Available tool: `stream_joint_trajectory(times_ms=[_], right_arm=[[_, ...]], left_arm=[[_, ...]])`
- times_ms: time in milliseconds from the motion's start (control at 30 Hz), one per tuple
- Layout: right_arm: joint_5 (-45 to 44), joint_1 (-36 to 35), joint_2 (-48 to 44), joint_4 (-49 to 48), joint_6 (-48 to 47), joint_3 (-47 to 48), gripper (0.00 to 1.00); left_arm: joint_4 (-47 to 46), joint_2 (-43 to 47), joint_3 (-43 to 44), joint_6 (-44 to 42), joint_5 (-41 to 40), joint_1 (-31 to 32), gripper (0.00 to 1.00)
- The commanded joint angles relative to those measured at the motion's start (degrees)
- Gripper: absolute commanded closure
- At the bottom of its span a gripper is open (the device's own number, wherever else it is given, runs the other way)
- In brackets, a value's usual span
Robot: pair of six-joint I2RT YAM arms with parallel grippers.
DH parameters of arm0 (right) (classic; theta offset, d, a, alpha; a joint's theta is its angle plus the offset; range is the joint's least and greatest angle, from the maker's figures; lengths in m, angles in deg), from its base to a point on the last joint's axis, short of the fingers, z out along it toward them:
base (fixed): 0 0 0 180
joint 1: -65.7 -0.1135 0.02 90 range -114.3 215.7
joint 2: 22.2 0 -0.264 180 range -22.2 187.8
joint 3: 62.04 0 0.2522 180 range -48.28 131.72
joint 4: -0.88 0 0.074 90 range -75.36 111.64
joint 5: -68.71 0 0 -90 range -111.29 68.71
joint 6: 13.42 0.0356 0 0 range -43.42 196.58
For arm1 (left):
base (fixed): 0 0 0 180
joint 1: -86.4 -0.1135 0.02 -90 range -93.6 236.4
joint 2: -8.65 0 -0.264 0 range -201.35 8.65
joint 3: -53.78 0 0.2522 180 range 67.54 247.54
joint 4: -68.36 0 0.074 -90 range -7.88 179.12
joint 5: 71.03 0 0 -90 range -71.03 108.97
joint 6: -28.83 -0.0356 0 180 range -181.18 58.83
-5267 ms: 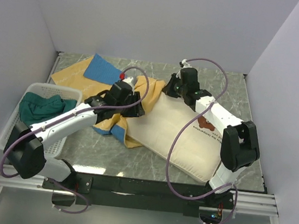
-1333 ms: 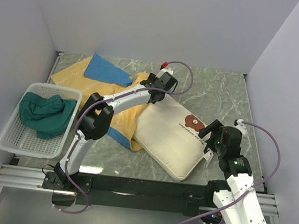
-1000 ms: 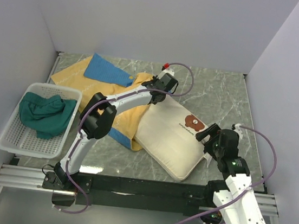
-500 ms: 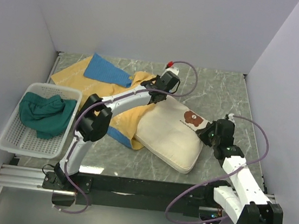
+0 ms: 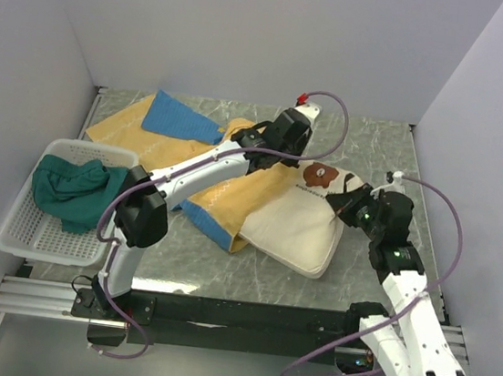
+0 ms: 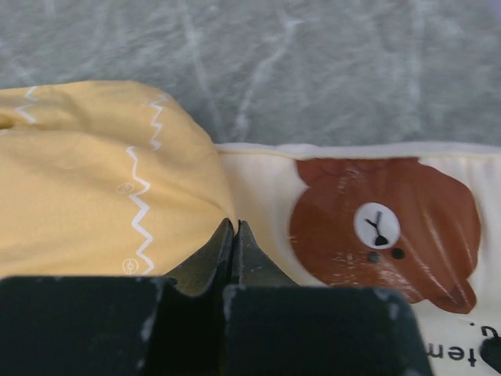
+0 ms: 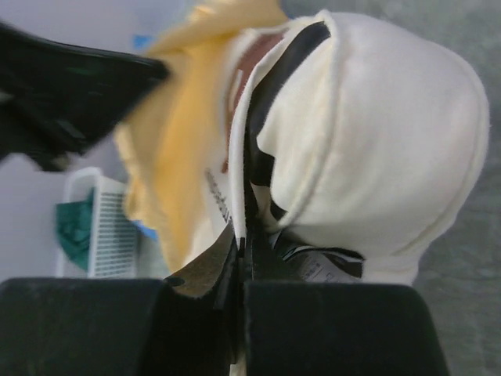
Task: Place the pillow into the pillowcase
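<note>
The pillow (image 5: 294, 228) is laid across the tabletop (image 5: 371, 146), and a bunched fold at its right end is pinched in the clenched right hand (image 7: 243, 243). The mustard face of the pillowcase (image 5: 239, 200) is draped over the pillow's left side, where its edge beside the bear print (image 6: 383, 231) is gripped by the closed left hand (image 6: 234, 233).

yellow pillowcase (image 6: 86, 180) touching bear-print pillow (image 6: 264, 182)
</note>
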Motion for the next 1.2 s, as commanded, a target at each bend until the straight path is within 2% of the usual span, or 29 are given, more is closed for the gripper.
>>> stream_joint_trajectory(times_ms=[0,67,167,267,433,567,600,667,700,733,767,833,867,933,967,1000,1167], right_arm=[[2.0,0.0,-6.4,-6.0,2.0,9.3,1.0],[-0.7,0.6,-5.9,-7.2,2.9,9.0,1.0],[1.6,2.0,-2.5,-9.2,5.1,7.3,1.0],[0.2,2.1,2.0,-13.5,5.5,3.1,1.0],[-1.6,2.1,7.3,-21.9,6.9,-8.1,1.0],[-1.1,2.1,11.5,-26.7,6.8,-12.5,1.0],[-1.0,2.1,11.8,-27.1,6.5,-12.9,1.0],[-0.6,2.1,11.9,-26.8,5.3,-13.5,0.97],[-0.5,2.1,11.8,-26.3,5.0,-13.7,0.91],[-0.4,2.1,11.6,-25.7,4.4,-13.7,0.82],[0.0,2.1,11.2,-24.2,3.0,-13.7,0.61],[0.6,2.1,10.5,-22.0,0.7,-13.5,0.44],[0.9,2.0,9.6,-18.9,-0.3,-13.5,0.31],[0.9,2.0,8.2,-15.6,-2.8,-13.3,0.2],[1.1,1.9,6.6,-12.7,-3.6,-13.4,0.08],[1.3,1.9,5.7,-11.2,-4.3,-13.5,0.02],[5.9,1.6,0.3,-6.6,-5.8,-15.8,0.0]], left_arm=[[-1.4,5.7,5.0,5.0,12.8,1.8,0.99],[-2.3,8.2,5.1,6.3,13.6,2.6,0.99],[0.4,9.1,7.8,7.8,13.4,2.9,0.99],[3.3,9.1,7.6,8.7,11.9,2.9,0.99],[2.8,6.9,2.0,10.9,13.1,3.2,0.99],[1.4,4.1,-2.2,11.7,12.7,3.6,0.99],[1.9,3.5,-2.5,11.5,11.9,3.8,0.98],[3.7,3.2,-3.0,11.9,7.9,4.1,0.88],[3.6,3.9,-4.8,12.3,6.1,4.1,0.81],[3.3,5.0,-6.2,12.7,4.5,4.1,0.58],[2.3,8.1,-7.7,13.3,2.6,4.1,0.46],[1.5,12.3,-13.6,15.2,-3.3,4.2,0.26],[0.4,17.4,-18.7,16.1,-5.6,4.2,0.22],[-0.2,25.4,-24.2,19.8,-9.8,4.4,0.19],[-1.2,28.1,-30.0,22.3,-10.8,4.6,0.19],[-1.3,30.4,-32.9,23.5,-13.4,4.9,0.19],[-0.8,44.2,-49.7,32.3,-15.2,6.7,0.19]])
